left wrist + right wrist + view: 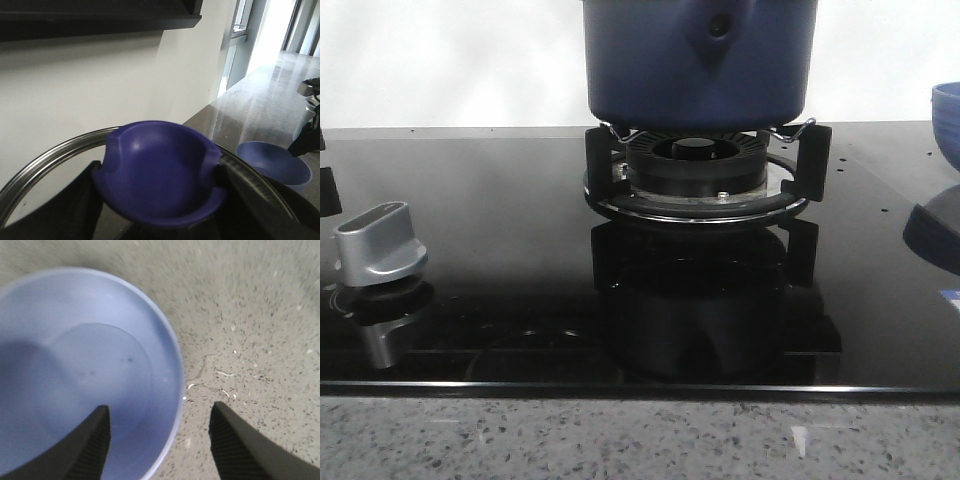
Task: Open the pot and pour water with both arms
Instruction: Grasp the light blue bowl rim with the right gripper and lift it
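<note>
The dark-blue pot (700, 60) stands on the gas burner (695, 170) at the top centre of the front view; its top is cut off and neither gripper shows there. In the left wrist view my left gripper (160, 202) is shut on the lid's dark-blue knob (160, 172), a dark finger on each side. The lid's steel rim (45, 157) curves around it. Whether the lid rests on the pot is hidden. My right gripper (160, 440) is open and straddles the rim of the light-blue bowl (85, 365), with one finger over the inside and one outside.
The bowl sits on the speckled stone counter (250, 315) to the right of the black glass hob (470, 200); it also shows at the right edge of the front view (948, 120) and in the left wrist view (272, 162). A silver stove knob (380, 245) is at the left.
</note>
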You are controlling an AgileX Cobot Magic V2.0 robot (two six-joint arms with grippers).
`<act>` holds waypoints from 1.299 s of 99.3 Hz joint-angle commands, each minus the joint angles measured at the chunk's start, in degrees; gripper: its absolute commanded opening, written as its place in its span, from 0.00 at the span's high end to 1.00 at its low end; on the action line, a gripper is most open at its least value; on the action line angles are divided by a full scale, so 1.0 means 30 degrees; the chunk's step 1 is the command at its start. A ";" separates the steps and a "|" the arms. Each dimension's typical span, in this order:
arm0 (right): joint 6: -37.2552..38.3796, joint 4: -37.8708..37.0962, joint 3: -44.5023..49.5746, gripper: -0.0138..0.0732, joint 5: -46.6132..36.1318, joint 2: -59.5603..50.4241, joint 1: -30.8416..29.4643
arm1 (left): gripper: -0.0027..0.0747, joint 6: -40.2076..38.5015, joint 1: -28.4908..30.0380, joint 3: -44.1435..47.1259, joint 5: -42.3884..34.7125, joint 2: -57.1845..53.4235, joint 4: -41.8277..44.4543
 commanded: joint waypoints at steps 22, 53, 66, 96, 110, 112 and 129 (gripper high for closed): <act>-0.0537 -0.0157 -0.0691 0.48 -0.1655 0.1798 -0.0324 | 0.65 -0.0216 0.0064 -0.0780 0.0509 -0.1129 -0.1799; -0.0537 -0.0157 -0.0710 0.93 -0.2108 0.2112 -0.0348 | 0.65 -0.0216 0.0064 -0.0780 0.0509 -0.1129 -0.1799; -0.0537 -0.0157 -0.1021 0.92 -0.1810 0.1907 -0.0348 | 0.65 -0.0216 0.0064 -0.0780 0.0509 -0.1129 -0.1741; -0.0537 0.0591 -0.5579 0.91 0.1875 0.1641 0.0526 | 0.65 -0.0216 0.0064 -0.0780 0.0509 -0.1129 -0.1696; -0.0537 0.0666 -0.8095 0.91 0.2816 0.1641 0.1804 | 0.64 -0.0216 0.0064 -0.0780 0.0509 -0.1129 -0.1665; -0.0537 0.0666 -0.8446 0.91 0.2858 0.1641 0.2024 | 0.64 -0.0216 0.0064 -0.0780 0.0509 -0.1129 -0.1665; -0.0537 0.0848 -1.1073 0.91 0.2967 0.2092 0.4015 | 0.64 -0.0216 0.0064 -0.0780 0.0509 -0.1129 -0.1584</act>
